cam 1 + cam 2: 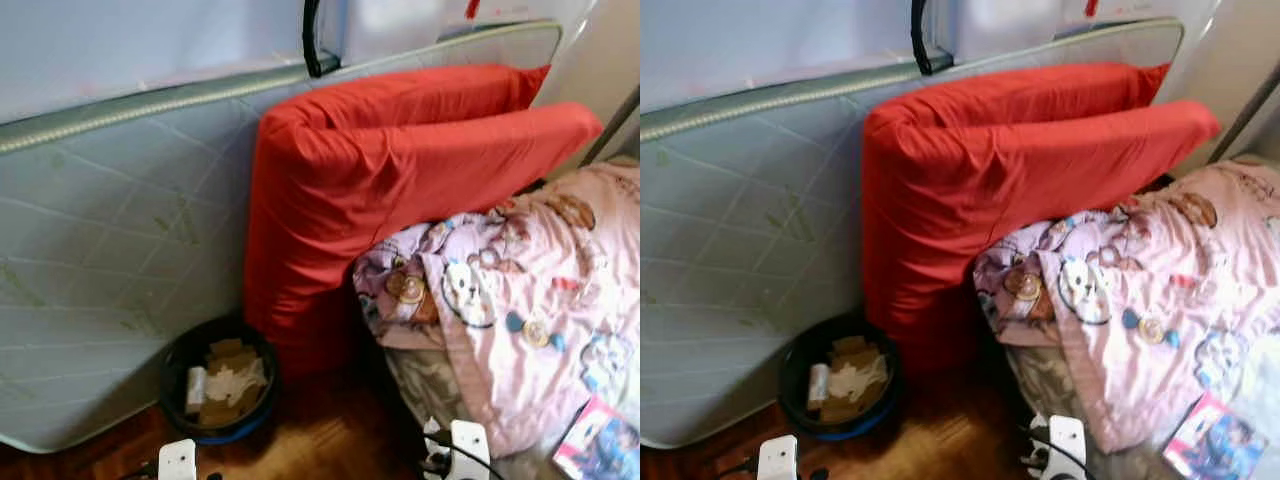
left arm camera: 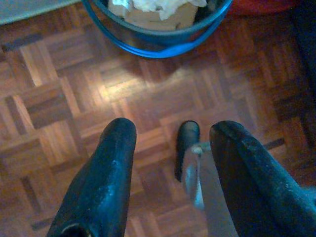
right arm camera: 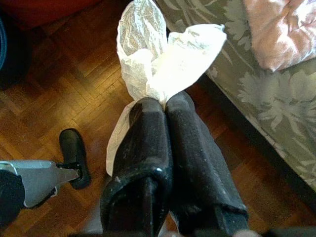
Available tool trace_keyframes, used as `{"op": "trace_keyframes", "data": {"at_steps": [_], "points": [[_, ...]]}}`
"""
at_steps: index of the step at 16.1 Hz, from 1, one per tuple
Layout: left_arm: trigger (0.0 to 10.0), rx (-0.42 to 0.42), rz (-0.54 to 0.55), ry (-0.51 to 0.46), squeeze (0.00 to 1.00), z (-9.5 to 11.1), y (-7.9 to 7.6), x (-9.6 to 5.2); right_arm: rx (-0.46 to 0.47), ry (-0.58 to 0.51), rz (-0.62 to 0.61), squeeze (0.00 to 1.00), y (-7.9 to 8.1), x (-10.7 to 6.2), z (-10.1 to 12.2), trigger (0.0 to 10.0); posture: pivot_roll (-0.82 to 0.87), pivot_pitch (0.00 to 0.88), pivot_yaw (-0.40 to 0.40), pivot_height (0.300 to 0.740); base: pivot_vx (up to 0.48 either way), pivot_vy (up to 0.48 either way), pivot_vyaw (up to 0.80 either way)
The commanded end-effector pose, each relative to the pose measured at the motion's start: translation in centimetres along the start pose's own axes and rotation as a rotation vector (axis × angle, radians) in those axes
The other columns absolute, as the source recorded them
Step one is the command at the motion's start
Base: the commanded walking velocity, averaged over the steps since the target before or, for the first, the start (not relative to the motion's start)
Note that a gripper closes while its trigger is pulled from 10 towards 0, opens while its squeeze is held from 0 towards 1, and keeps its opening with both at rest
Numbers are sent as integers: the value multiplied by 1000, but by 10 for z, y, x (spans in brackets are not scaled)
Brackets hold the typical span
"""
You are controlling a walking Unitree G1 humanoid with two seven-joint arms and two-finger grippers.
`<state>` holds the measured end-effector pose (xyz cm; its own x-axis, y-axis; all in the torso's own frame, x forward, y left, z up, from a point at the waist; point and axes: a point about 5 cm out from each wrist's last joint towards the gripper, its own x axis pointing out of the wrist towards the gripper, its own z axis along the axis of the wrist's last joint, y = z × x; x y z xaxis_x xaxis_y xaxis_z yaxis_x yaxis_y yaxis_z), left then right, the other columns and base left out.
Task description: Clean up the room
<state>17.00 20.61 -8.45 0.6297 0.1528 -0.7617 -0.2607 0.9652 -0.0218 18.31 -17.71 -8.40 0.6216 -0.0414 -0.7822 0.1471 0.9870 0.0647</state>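
From the head I see a dark bin (image 1: 218,390) of paper scraps between mattress (image 1: 110,250) and red cushion (image 1: 380,190). My left gripper (image 2: 173,143) hangs released over parquet (image 2: 59,98). My right gripper (image 3: 165,106) is clenched on a crumpled white plastic bag (image 3: 163,59).

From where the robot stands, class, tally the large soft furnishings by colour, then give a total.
Red cushion: 1
Pink quilt: 1
Grey mattress: 1
Total: 3
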Motion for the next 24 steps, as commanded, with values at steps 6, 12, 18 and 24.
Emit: {"op": "trace_keyframes", "data": {"at_steps": [6,12,18,24], "points": [[10000,9,-9,40,0,-11,-3,-2,4,25,-19,0,-8,-2,-7,10000,96,95,-40,740,0,321,0],[10000,12,-10,42,0,-10,-2,-2,4,31,-17,0,-6,-2,-9,10000,97,92,-41,740,0,322,0],[10000,17,-11,44,0,-11,-2,-2,2,32,-17,0,-7,-2,-9,10000,97,76,-38,740,0,322,0],[10000,18,-7,45,0,-11,-2,-2,4,35,-15,0,-6,-2,-10,10000,103,71,-37,740,0,321,0]]}}
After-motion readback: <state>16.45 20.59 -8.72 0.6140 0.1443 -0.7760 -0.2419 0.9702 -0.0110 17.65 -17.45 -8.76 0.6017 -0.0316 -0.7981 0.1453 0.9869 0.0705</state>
